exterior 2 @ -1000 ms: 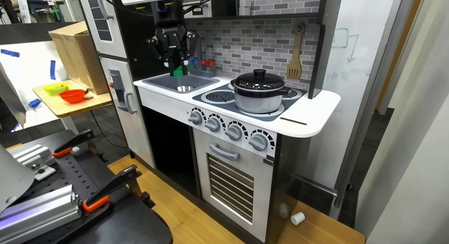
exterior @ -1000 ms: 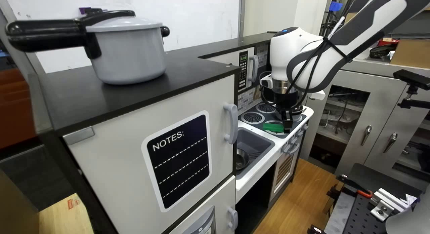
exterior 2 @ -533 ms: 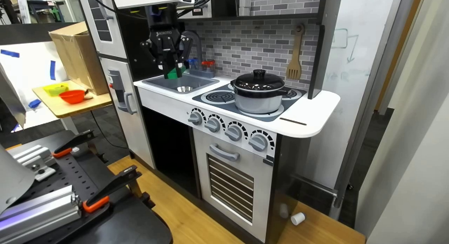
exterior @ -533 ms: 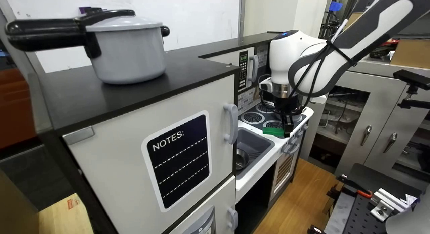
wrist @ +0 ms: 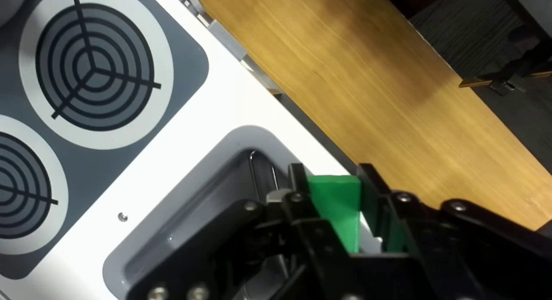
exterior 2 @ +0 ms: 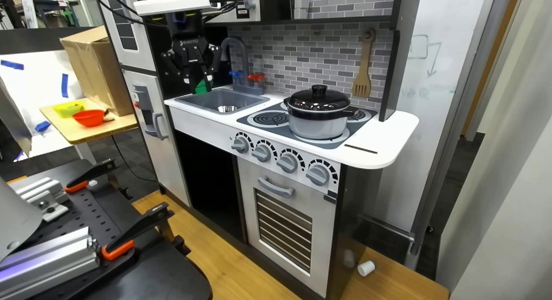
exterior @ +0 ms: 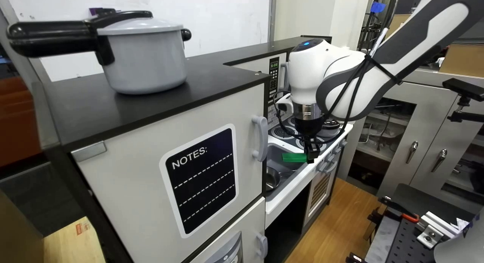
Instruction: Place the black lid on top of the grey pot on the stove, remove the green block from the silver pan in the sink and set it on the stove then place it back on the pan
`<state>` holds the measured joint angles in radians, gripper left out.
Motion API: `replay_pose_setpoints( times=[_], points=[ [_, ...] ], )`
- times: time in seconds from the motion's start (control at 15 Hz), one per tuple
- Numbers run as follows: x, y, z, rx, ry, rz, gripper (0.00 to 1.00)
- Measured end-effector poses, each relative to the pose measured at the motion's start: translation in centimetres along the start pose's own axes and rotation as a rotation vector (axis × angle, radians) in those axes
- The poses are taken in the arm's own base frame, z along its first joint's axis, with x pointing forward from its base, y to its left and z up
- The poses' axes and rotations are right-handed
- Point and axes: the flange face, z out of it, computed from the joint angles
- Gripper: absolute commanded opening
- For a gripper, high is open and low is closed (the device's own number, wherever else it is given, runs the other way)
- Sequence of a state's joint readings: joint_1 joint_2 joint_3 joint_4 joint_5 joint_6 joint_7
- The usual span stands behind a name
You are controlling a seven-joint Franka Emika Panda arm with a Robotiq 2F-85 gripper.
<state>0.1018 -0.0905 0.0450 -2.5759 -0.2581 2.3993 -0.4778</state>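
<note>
Across the room, a toy kitchen with a brick-patterned backing, and a white-and-grey robot arm bent over it.
From here I make out the stove, its burner rings dark and round, and the grey sink set in beside it. A big pale pot with a long black handle sits on the kitchen's dark top. On a burner stands the smaller grey pot, upright, the black lid lying level on its mouth. The silver pan rests down in the sink. Smallest of the lot, the green block is up in the air above the sink, well apart from the pan, and the jaws are clamped on it from both sides.
</note>
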Motion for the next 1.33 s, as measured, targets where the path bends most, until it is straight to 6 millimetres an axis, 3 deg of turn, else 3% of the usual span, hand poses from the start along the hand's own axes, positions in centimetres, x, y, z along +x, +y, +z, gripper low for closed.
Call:
replay_pose_setpoints(
  times=[0.6,1.07,1.33],
  points=[
    [3.2,1.2,1.4,0.006,0.008,-0.030,0.08],
    [4.9,-0.1,2.0,0.012,0.005,-0.082,0.08],
    [6.2,-1.2,3.4,0.017,-0.018,-0.135,0.08]
  ],
)
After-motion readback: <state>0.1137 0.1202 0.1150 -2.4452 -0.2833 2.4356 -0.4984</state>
